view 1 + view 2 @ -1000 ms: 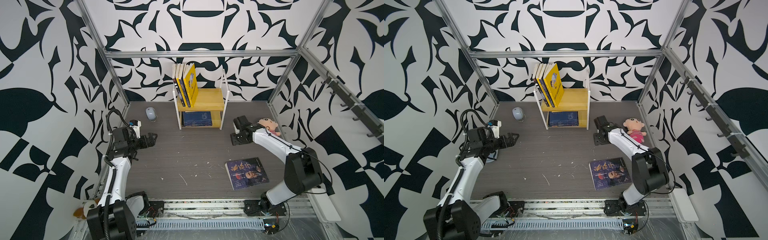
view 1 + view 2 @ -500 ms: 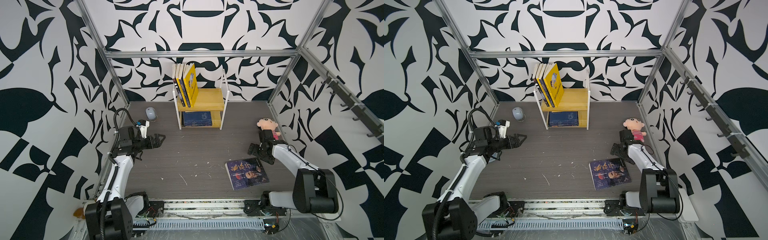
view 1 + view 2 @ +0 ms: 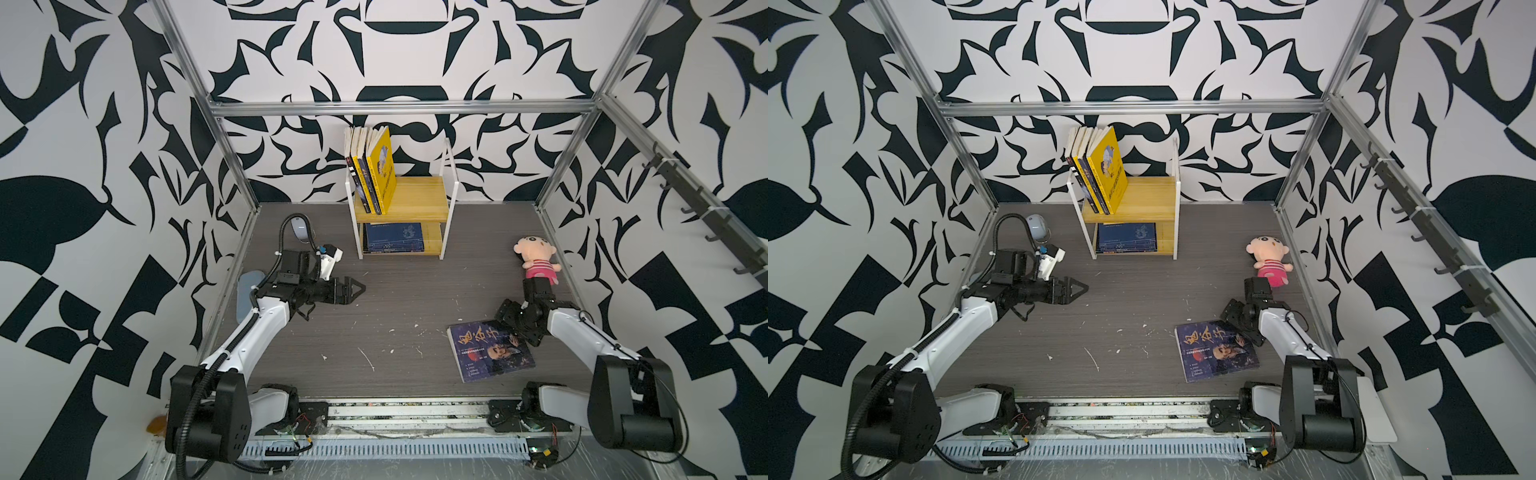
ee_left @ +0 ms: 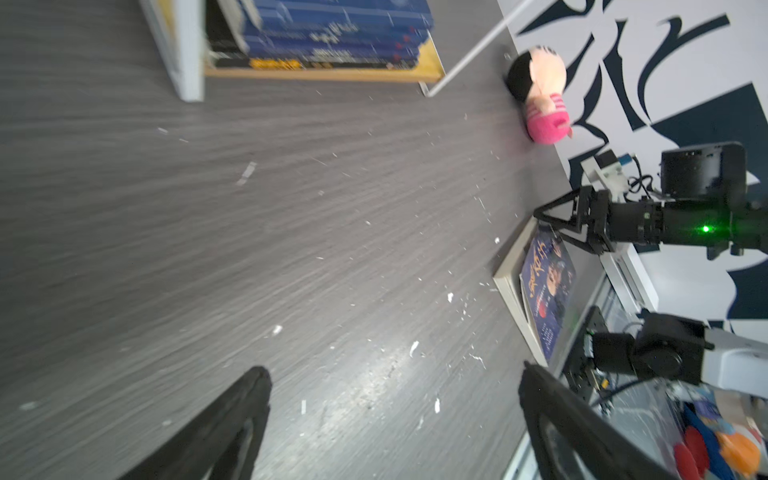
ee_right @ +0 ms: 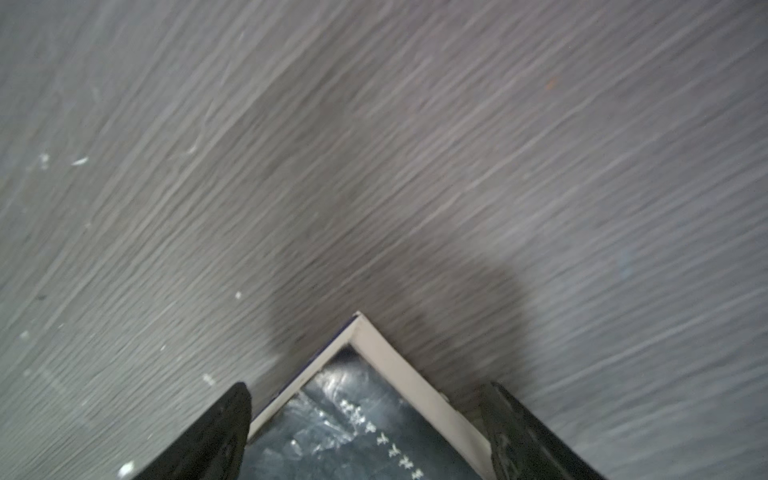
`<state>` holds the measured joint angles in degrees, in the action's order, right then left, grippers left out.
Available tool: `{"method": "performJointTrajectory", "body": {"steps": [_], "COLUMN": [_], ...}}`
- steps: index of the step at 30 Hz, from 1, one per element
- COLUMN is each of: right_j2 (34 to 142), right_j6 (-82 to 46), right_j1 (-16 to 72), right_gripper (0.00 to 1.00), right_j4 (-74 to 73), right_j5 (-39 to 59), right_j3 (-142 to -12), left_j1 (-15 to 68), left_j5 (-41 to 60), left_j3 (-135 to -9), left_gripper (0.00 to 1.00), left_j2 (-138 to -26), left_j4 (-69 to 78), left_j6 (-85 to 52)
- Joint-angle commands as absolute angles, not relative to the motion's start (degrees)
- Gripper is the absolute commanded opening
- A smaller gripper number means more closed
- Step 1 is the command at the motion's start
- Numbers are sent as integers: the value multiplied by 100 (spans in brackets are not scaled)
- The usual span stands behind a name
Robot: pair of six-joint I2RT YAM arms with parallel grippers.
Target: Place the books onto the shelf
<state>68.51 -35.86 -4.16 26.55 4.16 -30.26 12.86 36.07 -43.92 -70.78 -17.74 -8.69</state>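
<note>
Now the right tool (image 3: 517,328) is sitting over the far corner of the portrait book (image 3: 490,351). A second ago it was up by the shelf's right foot, and half a second ago it was beside the pink doll (image 3: 536,257). Its fingers are standing spread, straddling that white-edged corner without pinching it.

The portrait book is lying flat, face up, front right on the counter (image 3: 395,311), nudged slightly left and toward the front. The left tool (image 3: 358,287) is also standing spread and empty, having crept toward the middle.

The shelf (image 3: 415,199) is standing against the back wall. The upright books (image 3: 374,170) are leaning at the left of its top tier, and the navy stack (image 3: 395,237) is lying on the lower tier. The white mouse (image 3: 299,227) is sitting left of the shelf.

The counter is showing dark grey wood grain flecked with white scraps (image 3: 368,359). The walls (image 3: 104,124) are carrying a black-and-white leaf pattern behind an aluminium frame (image 3: 399,109).
</note>
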Motion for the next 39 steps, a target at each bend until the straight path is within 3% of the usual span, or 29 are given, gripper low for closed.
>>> {"method": "performJointTrajectory", "body": {"steps": [1, 8, 13, 19, 30, 39], "right_j2": [6592, 6513, 6582, 6539, 6372, 6443], "right_j6": [-4032, -4418, -4725, -4939, -4926, -4973], "right_j1": [-380, -176, 199, 455, 459, 613], "right_gripper": [87, 86, 85, 85, 85, 85], "right_j4": [2880, 2721, 2553, 2446, 2391, 2365], "right_j5": [1003, 1078, 1027, 975, 1042, 1393], "right_j3": [-2770, -2566, -2476, -2373, -2197, -2224], "left_j1": [1722, 3590, 5211, 6043, 6350, 5497], "left_j5": [3550, 2648, 1470, 709, -415, -672], "left_j3": [-4547, -5541, -6342, -6860, -7664, -7888], "left_gripper": [97, 94, 100, 100, 100, 100], "left_j2": [-7259, -8385, -9392, -10266, -11283, -11420], "left_j4": [-1692, -2469, -3182, -3227, -3277, -3238], "left_j6": [-1072, -430, 529, 495, 547, 523]}}
